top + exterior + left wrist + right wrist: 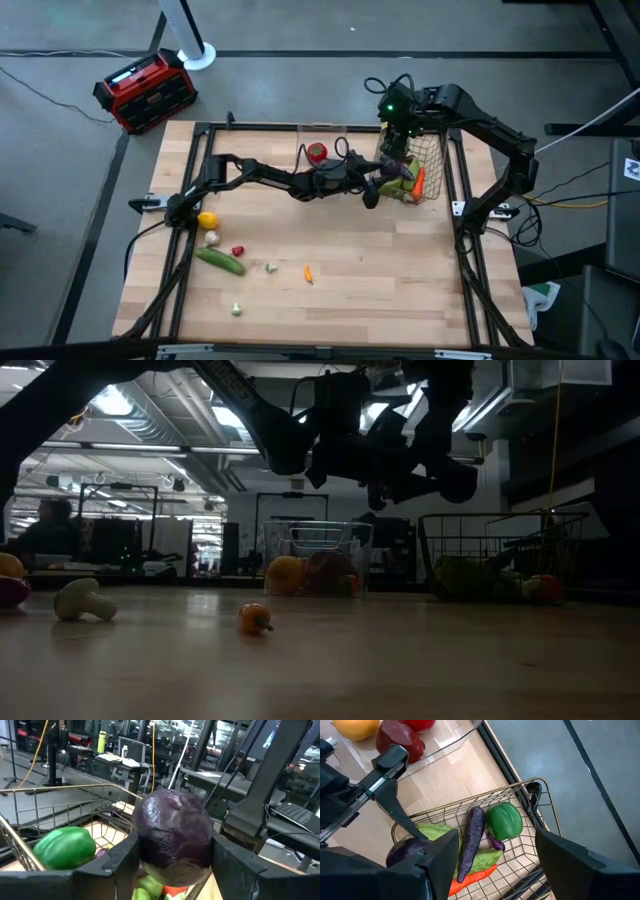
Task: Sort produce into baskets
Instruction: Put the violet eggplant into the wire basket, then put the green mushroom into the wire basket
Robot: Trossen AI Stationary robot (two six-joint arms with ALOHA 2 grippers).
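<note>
My left gripper (pixel 378 188) is shut on a round dark-purple eggplant (pixel 172 835), above the left rim of the copper wire basket (pixel 432 160). The basket (pixel 540 787) holds a long eggplant (pixel 472 840), a green pepper (pixel 505 821), a cucumber and a carrot. My right gripper (pixel 497 849) is open and empty, high above the basket. The clear bin (pixel 322 135) at the far edge holds a red apple (pixel 316 153); in the low view (pixel 315 555) an orange fruit also shows in it. A lemon (pixel 207 220), a cucumber (pixel 220 261) and several small pieces lie on the table's left half. My left gripper pinches the round eggplant between its two fingers, on two opposite sides (pixel 142 847). The fingers come from the table's left. The eggplant is lifted clear of the table, over the basket's left rim (pixel 407 851).
A red-black box (pixel 143 90) sits on the floor beyond the table's far left corner. A dark frame (pixel 200 180) runs along the table's edges. An orange piece (pixel 308 272), a small round purplish-red vegetable (pixel 238 251) and garlic (pixel 236 309) lie toward the near left.
</note>
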